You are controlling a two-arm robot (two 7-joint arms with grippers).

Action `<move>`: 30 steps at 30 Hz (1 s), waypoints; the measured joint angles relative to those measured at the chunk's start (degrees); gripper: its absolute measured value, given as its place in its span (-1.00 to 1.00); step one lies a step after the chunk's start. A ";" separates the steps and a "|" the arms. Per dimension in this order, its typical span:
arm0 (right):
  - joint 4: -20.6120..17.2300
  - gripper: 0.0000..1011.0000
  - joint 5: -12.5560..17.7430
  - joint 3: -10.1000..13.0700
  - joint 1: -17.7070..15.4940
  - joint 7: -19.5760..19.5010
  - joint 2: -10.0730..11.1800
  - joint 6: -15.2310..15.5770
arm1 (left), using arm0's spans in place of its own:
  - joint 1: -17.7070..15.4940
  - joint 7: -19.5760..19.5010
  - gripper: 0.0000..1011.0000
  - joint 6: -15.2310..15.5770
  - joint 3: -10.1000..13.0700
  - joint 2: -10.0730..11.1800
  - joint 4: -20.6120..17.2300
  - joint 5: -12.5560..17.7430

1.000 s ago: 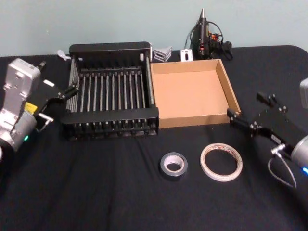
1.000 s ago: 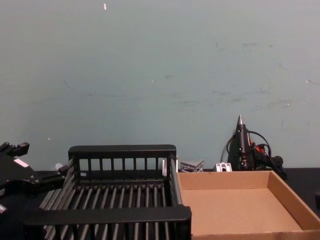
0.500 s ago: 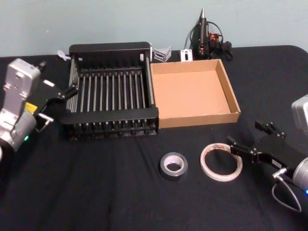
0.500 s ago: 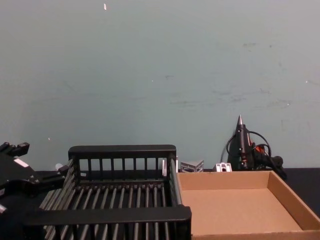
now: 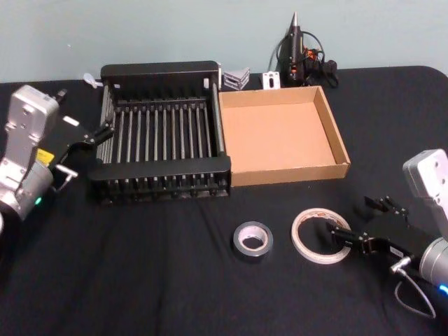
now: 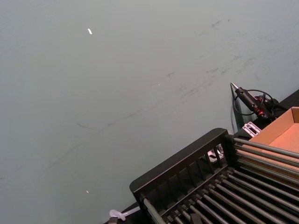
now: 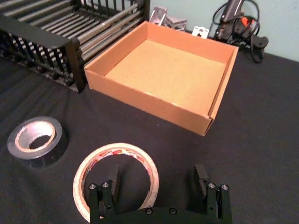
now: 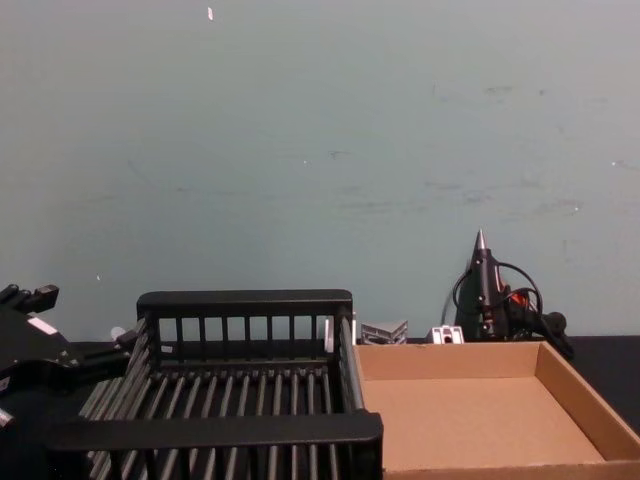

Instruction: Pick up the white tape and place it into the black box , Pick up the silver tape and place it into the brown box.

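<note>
Tracking change: over the last second I have brought the right hand (image 5: 344, 234) from beside the brown box (image 5: 283, 133) toward the near side, down to the white tape (image 5: 320, 235); both tapes and both boxes lie where they were.
Meaning for the task: by my reading this is the approach to the first pick; nothing is lifted and nothing is boxed yet.
Right hand: fingers spread wide and empty; in the right wrist view one finger hangs over the ring's hole and the other outside its right edge, so they straddle the right band of the ring. Whether a fingertip touches the tape I cannot tell.
White tape: flat on the black surface (image 5: 140, 280), near side, right of centre.
Silver tape (image 5: 252, 239): flat on the surface just left of the white tape, apart from it.
Black box (image 5: 161, 171): far left, nothing in it.
Brown box: far right, touching the black box, nothing in it.
Left hand (image 5: 103, 131): parked at the black box's left side; fingers spread wide and empty.
</note>
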 joint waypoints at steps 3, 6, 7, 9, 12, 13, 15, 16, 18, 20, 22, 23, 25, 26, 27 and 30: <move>0.62 0.98 -0.45 -0.24 0.38 0.78 -0.25 0.48 | 0.00 0.00 0.98 0.00 0.00 0.00 0.00 0.00; 1.20 0.98 -1.03 -0.45 0.62 1.53 -0.51 0.50 | 0.00 0.00 0.98 0.00 0.00 0.00 0.00 0.00; 1.50 0.98 -1.32 -0.52 0.67 1.92 -0.66 0.25 | 0.00 0.00 0.98 0.00 0.00 0.00 0.00 0.00; 1.92 0.98 -1.47 -0.53 0.69 2.40 -0.94 -0.42 | 0.00 0.00 0.98 0.00 0.00 0.00 0.00 0.00; 2.67 0.98 -1.79 -0.43 0.68 3.10 -1.51 -1.68 | 0.00 0.00 0.98 0.00 0.00 0.00 0.00 0.00; 2.84 0.98 -1.91 -0.41 0.68 3.24 -1.66 -1.95 | 0.00 0.00 0.98 0.00 0.00 0.00 0.00 0.00; 3.26 0.98 -2.27 -0.30 0.68 3.58 -2.04 -2.59 | 0.00 0.00 0.98 0.00 0.00 0.00 0.00 0.00; 3.38 0.98 -2.40 -0.26 0.69 3.67 -2.16 -2.76 | 0.00 0.00 0.98 0.00 0.00 0.00 0.00 0.00; 3.68 0.98 -2.75 -0.22 0.75 3.87 -2.37 -3.10 | 0.00 0.00 0.98 0.00 0.00 0.00 0.00 0.00; 4.15 0.98 -3.28 -0.19 0.90 4.15 -2.64 -3.39 | 0.00 0.00 0.98 0.00 0.00 0.00 0.00 0.00; 4.58 0.98 -3.72 -0.15 1.02 4.43 -2.89 -3.55 | 0.00 0.00 0.98 0.00 0.00 0.00 0.00 0.00; 4.76 0.98 -3.89 -0.13 1.08 4.53 -3.01 -3.58 | 0.00 0.00 0.98 0.00 0.00 0.00 0.00 0.00; 5.14 0.98 -4.25 -0.05 1.22 4.81 -3.30 -3.62 | 0.00 0.00 0.98 0.00 0.00 0.00 0.00 0.00; 5.36 0.98 -4.48 0.01 1.27 4.97 -3.51 -3.63 | 0.00 0.00 0.98 0.00 -0.01 0.00 0.00 0.00; 5.49 0.98 -4.60 0.03 1.32 5.05 -3.65 -3.63 | 0.00 0.00 0.98 0.00 0.00 0.00 0.00 0.00; 5.96 0.98 -4.92 0.18 1.45 5.42 -4.07 -3.61 | 0.00 0.00 0.98 0.00 0.00 0.00 0.00 0.00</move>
